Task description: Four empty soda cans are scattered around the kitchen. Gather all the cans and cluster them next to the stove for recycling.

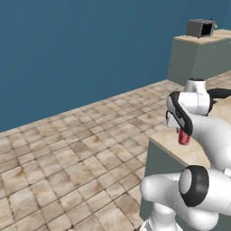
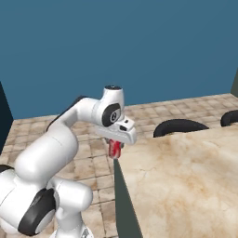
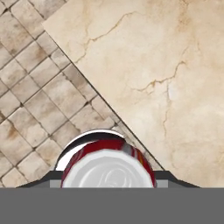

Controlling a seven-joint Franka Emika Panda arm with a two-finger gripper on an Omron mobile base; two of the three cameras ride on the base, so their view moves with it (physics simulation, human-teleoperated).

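A red soda can (image 2: 114, 148) with a silvery top (image 3: 108, 171) hangs in my gripper (image 2: 115, 147), which is shut on it. The can (image 1: 184, 137) is held upright just above the corner edge of a beige marble counter (image 2: 186, 176), over the line where counter (image 3: 166, 65) meets the tiled floor. In the hand view the can sits at the bottom between the two dark fingertips (image 3: 53, 178). The stove is out of view.
Tan tiled floor (image 1: 67, 149) spreads left of the counter up to a blue wall. A dark box-shaped appliance (image 1: 200, 28) stands on a far grey-green cabinet (image 1: 194, 61). Two black curved shapes (image 2: 179, 126) rise behind the counter's far edge.
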